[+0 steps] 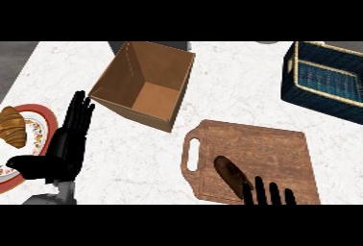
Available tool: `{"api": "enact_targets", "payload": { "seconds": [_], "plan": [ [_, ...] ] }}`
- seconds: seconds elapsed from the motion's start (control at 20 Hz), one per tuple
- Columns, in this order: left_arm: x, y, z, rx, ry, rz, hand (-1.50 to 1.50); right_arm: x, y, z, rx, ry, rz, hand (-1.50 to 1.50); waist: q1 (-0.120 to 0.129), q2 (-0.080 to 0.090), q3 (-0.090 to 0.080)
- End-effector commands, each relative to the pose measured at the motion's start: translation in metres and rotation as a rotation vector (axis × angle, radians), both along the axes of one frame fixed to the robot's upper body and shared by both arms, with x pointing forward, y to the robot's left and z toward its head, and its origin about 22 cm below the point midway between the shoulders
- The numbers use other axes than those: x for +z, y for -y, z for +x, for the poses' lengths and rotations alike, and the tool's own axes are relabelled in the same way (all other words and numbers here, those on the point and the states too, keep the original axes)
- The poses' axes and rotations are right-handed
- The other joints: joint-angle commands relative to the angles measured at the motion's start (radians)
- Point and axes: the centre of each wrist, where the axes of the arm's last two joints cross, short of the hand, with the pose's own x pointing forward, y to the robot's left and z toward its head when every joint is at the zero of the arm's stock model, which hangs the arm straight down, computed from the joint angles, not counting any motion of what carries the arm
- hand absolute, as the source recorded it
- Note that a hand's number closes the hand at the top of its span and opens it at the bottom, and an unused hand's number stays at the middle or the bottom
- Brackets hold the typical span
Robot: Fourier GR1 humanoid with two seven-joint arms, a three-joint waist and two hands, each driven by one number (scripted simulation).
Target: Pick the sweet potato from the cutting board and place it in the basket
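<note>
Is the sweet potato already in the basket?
No, the sweet potato lies on the cutting board, apart from the dark blue basket at upper right.

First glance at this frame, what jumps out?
The open cardboard box at upper centre grabs the eye first, with the dark blue basket at the upper right edge. Lower right, the wooden cutting board carries the sweet potato, and the right hand shows just in front of it at the bottom. The left hand rests open at the left, beside a plate with a croissant.
</note>
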Motion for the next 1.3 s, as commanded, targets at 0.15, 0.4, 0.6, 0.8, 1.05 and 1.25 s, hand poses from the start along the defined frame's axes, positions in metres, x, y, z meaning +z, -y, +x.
{"api": "enact_targets", "payload": {
  "seconds": [0.15, 0.4, 0.6, 0.8, 1.05, 1.25],
  "plan": [
    [0.005, 0.002, 0.003, -0.011, 0.002, -0.014, 0.00, 0.018, -0.058, -0.009, -0.037, 0.021, 0.073, -1.50, 0.016, 0.005, 0.003],
    [0.003, 0.012, -0.007, -0.026, -0.003, -0.015, 0.00, -0.001, -0.050, 0.002, -0.036, 0.002, 0.099, -1.50, 0.020, 0.005, 0.004],
    [0.011, 0.003, -0.002, -0.029, 0.000, -0.008, 0.00, -0.006, -0.053, 0.011, 0.000, -0.009, 0.136, -1.50, 0.023, 0.007, 0.004],
    [-0.009, 0.001, -0.010, -0.028, -0.018, 0.001, 0.00, -0.022, -0.052, 0.017, 0.027, -0.013, 0.141, -1.50, 0.018, 0.007, 0.004],
    [-0.011, 0.024, 0.007, 0.004, 0.001, 0.005, 0.00, -0.018, -0.061, 0.018, 0.020, 0.027, 0.109, -1.50, 0.010, 0.007, 0.004],
    [0.000, 0.006, 0.001, -0.019, -0.008, -0.006, 0.00, -0.051, -0.042, 0.025, 0.004, 0.036, 0.108, -1.50, 0.013, 0.006, 0.004]
  ]
}}
